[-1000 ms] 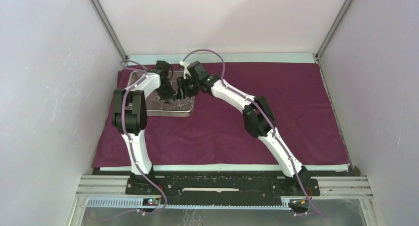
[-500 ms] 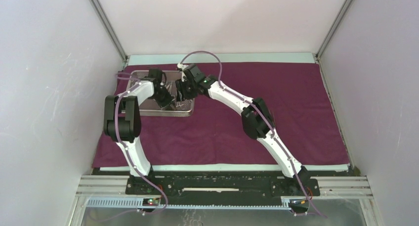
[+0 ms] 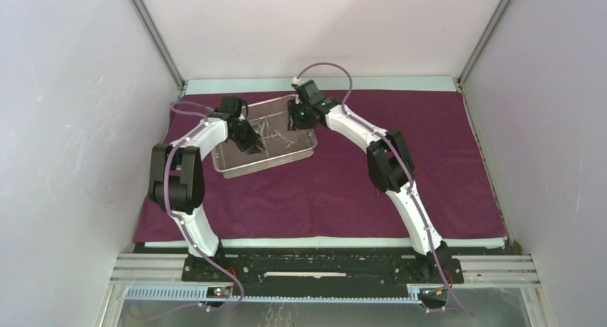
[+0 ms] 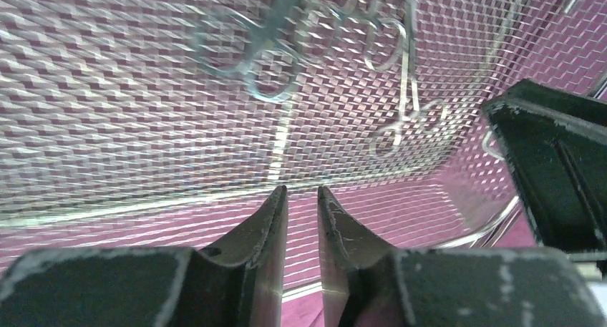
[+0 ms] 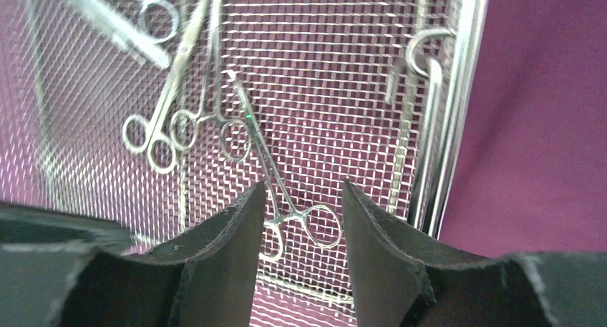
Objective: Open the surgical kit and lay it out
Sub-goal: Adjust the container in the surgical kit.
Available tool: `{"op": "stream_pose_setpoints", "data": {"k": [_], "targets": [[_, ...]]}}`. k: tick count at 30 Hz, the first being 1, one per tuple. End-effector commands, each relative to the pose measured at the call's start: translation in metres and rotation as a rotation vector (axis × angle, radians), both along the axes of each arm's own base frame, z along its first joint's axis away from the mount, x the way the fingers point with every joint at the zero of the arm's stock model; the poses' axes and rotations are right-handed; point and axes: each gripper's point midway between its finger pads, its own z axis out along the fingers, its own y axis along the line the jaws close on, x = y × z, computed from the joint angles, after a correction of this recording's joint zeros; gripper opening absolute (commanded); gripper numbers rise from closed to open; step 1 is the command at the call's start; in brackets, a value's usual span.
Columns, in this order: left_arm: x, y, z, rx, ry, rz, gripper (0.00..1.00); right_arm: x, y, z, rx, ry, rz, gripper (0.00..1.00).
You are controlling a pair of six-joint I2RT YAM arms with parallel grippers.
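The silver wire-mesh tray [image 3: 286,152] lies skewed on the maroon cloth wrap [image 3: 401,169] at the back left. My left gripper [image 3: 248,139] hangs over its left half, and my right gripper [image 3: 295,123] over its far right part. In the left wrist view the left gripper [image 4: 299,192] has a narrow gap with nothing in it, above the tray [image 4: 107,91] and ringed steel instruments [image 4: 265,62]. In the right wrist view the right gripper [image 5: 304,185] is open over a forceps [image 5: 318,227]. Other ringed instruments [image 5: 179,119] lie further in on the tray [image 5: 322,55].
White enclosure walls stand on the left [image 3: 71,162], the right [image 3: 558,162] and behind. A white strip [image 3: 322,84] borders the cloth at the back. The metal frame [image 3: 322,270] carrying the arm bases runs along the near edge. The tray's wire handle [image 5: 429,127] stands beside bare cloth [image 5: 544,127].
The tray has slid to the right and turned, its right end now further back. The right gripper moved right and back with it. The left gripper stayed roughly in place.
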Motion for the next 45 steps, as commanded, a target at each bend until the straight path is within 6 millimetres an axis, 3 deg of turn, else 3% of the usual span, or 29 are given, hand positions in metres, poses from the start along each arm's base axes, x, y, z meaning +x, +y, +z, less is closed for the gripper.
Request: {"op": "stream_pose_setpoints", "data": {"k": [1, 7, 11, 18, 31, 38, 45], "targets": [[0.015, 0.026, 0.032, 0.079, -0.09, 0.059, 0.27, 0.007, -0.083, -0.028, -0.201, 0.075, -0.167, 0.53], [0.032, 0.05, 0.034, 0.137, -0.097, 0.101, 0.27, 0.006, -0.127, -0.023, -0.227, 0.08, -0.278, 0.52], [0.049, 0.057, 0.037, 0.153, -0.108, 0.119, 0.27, 0.005, -0.146, -0.017, -0.209, 0.06, -0.309, 0.54], [0.102, 0.059, 0.037, 0.171, -0.1, 0.087, 0.27, 0.01, -0.11, 0.007, -0.191, -0.052, -0.139, 0.63], [0.161, 0.042, 0.017, 0.104, -0.106, 0.024, 0.27, 0.012, -0.086, -0.01, -0.251, -0.031, -0.039, 0.54], [0.185, 0.022, 0.031, 0.039, -0.171, -0.009, 0.28, 0.008, -0.086, -0.03, -0.293, 0.0, -0.033, 0.53], [0.184, 0.008, 0.068, 0.001, -0.252, -0.034, 0.29, 0.007, -0.082, -0.04, -0.379, -0.013, -0.046, 0.48]]}}
